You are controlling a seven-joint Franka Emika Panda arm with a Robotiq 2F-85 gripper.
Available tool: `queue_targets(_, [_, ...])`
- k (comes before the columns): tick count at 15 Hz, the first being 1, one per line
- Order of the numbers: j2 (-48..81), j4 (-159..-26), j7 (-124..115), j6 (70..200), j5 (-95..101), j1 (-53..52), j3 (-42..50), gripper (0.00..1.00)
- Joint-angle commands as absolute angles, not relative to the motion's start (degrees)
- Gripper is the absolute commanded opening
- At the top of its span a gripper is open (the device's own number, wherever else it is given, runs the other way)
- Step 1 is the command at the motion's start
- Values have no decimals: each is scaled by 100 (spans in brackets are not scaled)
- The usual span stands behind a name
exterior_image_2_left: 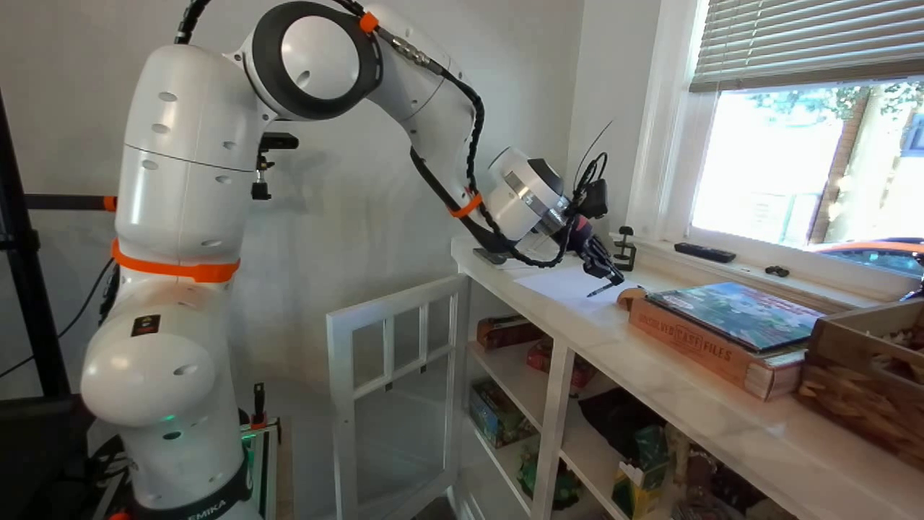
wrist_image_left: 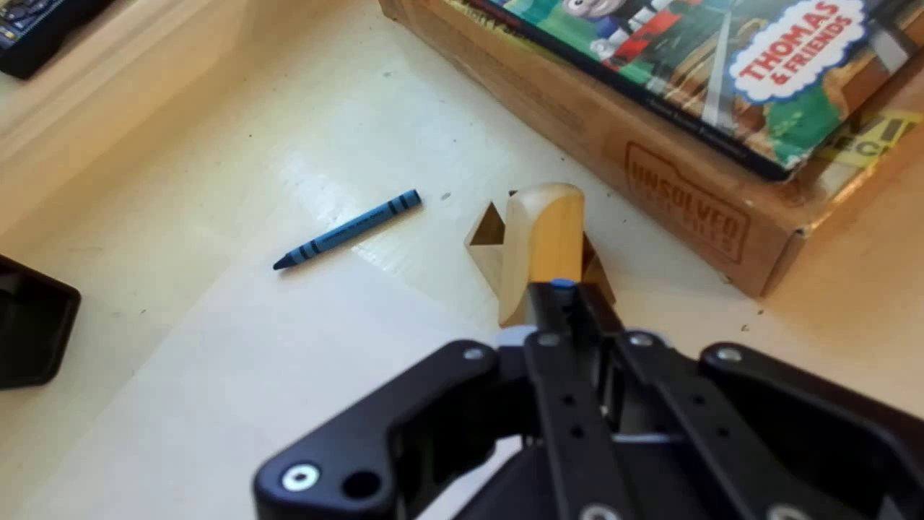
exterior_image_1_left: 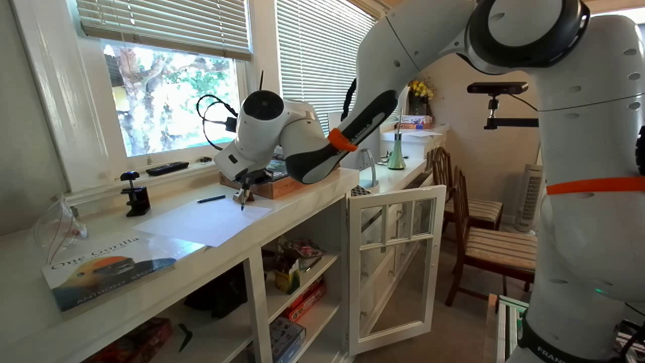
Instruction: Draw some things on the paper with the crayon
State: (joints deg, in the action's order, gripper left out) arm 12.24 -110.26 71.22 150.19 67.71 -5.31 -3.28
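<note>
The gripper [wrist_image_left: 568,295] has its fingers clamped on a crayon [exterior_image_2_left: 600,290], tip angled down at the paper [exterior_image_1_left: 196,222]; I'd press lightly and drag slowly, lest the paper slide.

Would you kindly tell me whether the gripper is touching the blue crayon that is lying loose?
Apart: the wrist view shows a plain gap, with counter and paper visible between the gripper and the loose blue crayon.

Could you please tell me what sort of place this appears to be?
Most likely a room in a home, judging by the striped-seat wooden chairs, the yellow flowers and the window blinds.
</note>
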Motion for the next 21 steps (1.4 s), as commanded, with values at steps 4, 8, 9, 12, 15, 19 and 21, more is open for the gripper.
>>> queue_targets(4, [1192,-11205,6446,14857,7119,-580,-395,3])
queue_targets(8, [1226,-11168,6308,14818,7148,-595,-443,3])
queue_targets(9, [1246,-11145,6264,14802,7166,-607,-458,3])
queue_targets(12, [1277,-11114,6162,14778,7216,-641,-496,3])
queue_targets(15, [1299,-11090,6077,14739,7293,-661,-496,3])
queue_targets(19, [1298,-11095,5991,14667,7401,-610,-439,3])
queue_targets(21, [1291,-11099,5969,14622,7461,-574,-395,3])
